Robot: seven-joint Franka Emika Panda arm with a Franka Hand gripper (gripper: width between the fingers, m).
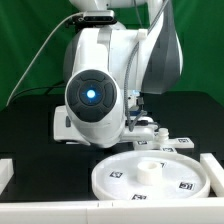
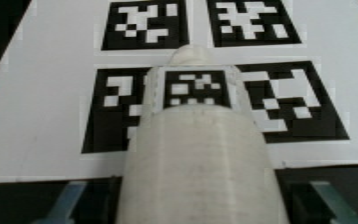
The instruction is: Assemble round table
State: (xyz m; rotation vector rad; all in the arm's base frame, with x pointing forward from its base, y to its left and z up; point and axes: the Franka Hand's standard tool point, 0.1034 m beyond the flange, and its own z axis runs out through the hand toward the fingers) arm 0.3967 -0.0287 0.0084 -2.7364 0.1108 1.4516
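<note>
I saw the two-finger gripper (image 2: 179, 196) pinching the short, matte white plastic cylindrical post (image 2: 197, 150) over the flat white marker board (image 2: 43, 60), behind the large rimmed round white disc (image 1: 150, 178).

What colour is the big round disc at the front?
The disc is white, with small black-and-white square tags on its face. Exterior view shows it best.

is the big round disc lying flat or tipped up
Flat. The exterior view shows the round disc resting level on the black table, rim up.
</note>
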